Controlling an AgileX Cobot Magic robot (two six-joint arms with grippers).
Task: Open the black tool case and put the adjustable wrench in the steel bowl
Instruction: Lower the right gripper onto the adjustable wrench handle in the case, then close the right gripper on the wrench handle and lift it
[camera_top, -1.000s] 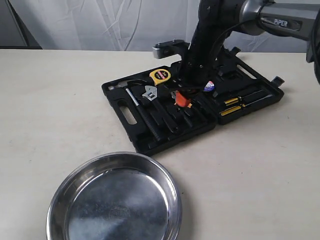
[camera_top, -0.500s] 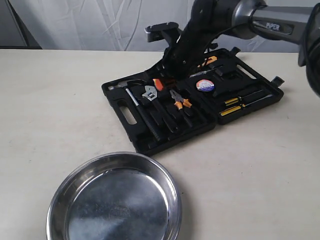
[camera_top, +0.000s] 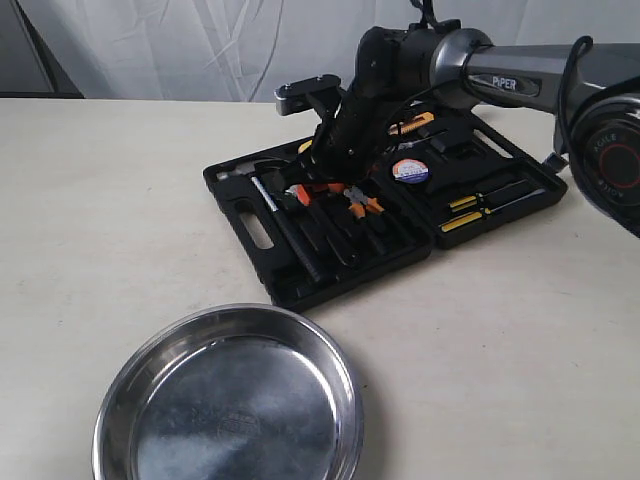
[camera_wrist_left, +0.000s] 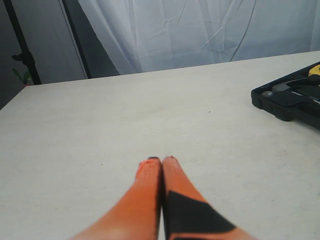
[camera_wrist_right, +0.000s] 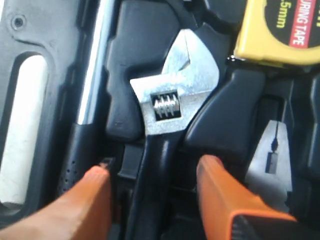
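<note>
**Pale table (camera_top: 110, 210): wrench grasp**

The adjustable wrench (camera_wrist_right: 172, 95) is seated in the opened tool case (camera_top: 340, 272). The right gripper (camera_wrist_right: 155, 187) is about half open astride its handle and should be lowered squarely, then closed. The left gripper (camera_wrist_left: 161, 167) is pressed together, empty.

The right arm (camera_top: 520, 80) is grey and black, lettered PIPER in white, with black cable (camera_top: 572, 75), and the left gripper (camera_wrist_left: 161, 161) and right gripper (camera_wrist_right: 155, 168) have orange fingers (camera_wrist_right: 220, 195).
</note>
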